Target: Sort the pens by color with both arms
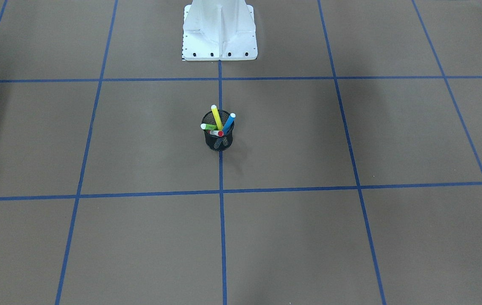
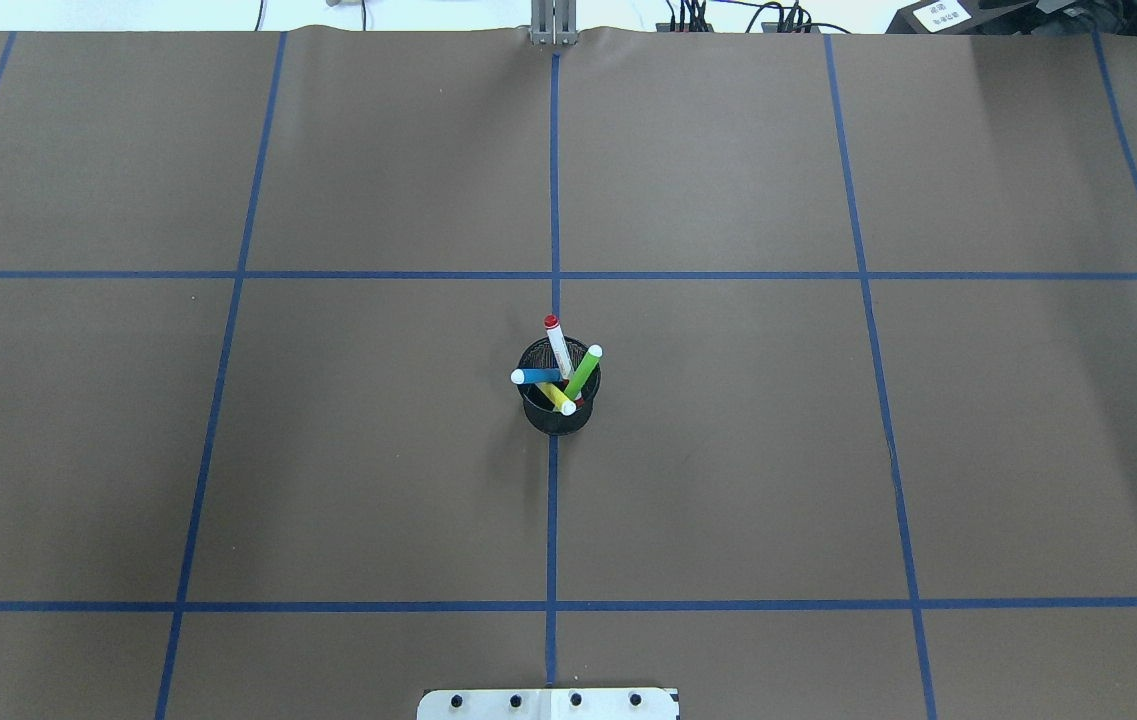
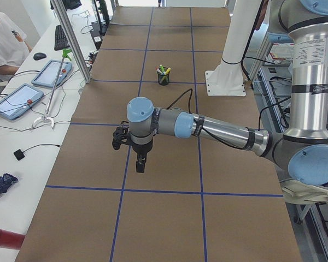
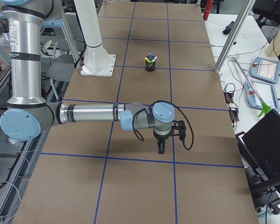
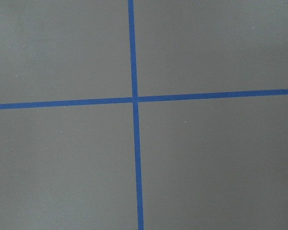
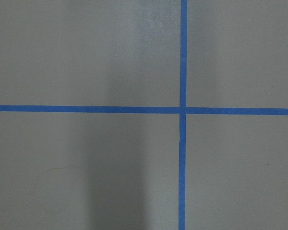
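Four pens stand in a black mesh cup at the table's middle: a white pen with a red cap, a light green one, a blue one and a yellow one. The cup also shows in the front-facing view. My left gripper shows only in the exterior left view, pointing down above the table far from the cup. My right gripper shows only in the exterior right view, likewise far from the cup. I cannot tell whether either is open. Both wrist views show only bare table.
The brown table carries a blue tape grid. The white pedestal base stands behind the cup. A side bench holds tablets and a seated person. A metal post and a laptop stand beside the table.
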Tool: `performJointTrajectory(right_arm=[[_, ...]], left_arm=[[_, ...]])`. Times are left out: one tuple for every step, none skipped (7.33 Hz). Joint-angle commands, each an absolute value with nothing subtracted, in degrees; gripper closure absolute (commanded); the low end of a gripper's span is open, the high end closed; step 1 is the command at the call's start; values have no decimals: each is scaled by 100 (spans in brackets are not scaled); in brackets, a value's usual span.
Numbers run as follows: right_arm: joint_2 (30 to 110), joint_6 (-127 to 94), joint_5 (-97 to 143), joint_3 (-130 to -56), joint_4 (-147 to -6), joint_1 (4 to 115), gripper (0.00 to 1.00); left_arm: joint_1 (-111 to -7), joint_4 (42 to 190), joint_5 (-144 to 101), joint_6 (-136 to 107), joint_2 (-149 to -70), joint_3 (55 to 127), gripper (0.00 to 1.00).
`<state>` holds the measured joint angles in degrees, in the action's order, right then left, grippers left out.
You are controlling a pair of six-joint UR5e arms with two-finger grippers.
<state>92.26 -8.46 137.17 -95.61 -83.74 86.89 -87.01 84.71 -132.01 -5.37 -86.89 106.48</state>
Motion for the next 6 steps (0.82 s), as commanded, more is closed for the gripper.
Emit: performJointTrajectory(right_arm=[[9220, -861, 13737, -9597, -8359, 8692, 1], [9228, -853, 13729, -9589, -8341, 8692, 1], [9246, -853, 13729, -9589, -8323, 8692, 1], [9246, -853, 13720, -9589, -8315, 8692, 1], [9272, -853, 13720, -9589, -8306, 8692, 1], [9272, -844, 13720, -9589, -8306, 8692, 0]], left_arm=[[-8701, 8490, -13227, -545, -8649, 10687, 0], [-8692, 8490, -13228, -536, -8657, 10705, 0], [-8692, 8490, -13228, -536, -8657, 10722, 0], [-8692, 8482, -13219, -545, -8657, 10705, 0], [-8692, 8490, -13219, -545, -8657, 10688, 0], [-8692, 8490, -13227, -562, -8666, 10688, 0]])
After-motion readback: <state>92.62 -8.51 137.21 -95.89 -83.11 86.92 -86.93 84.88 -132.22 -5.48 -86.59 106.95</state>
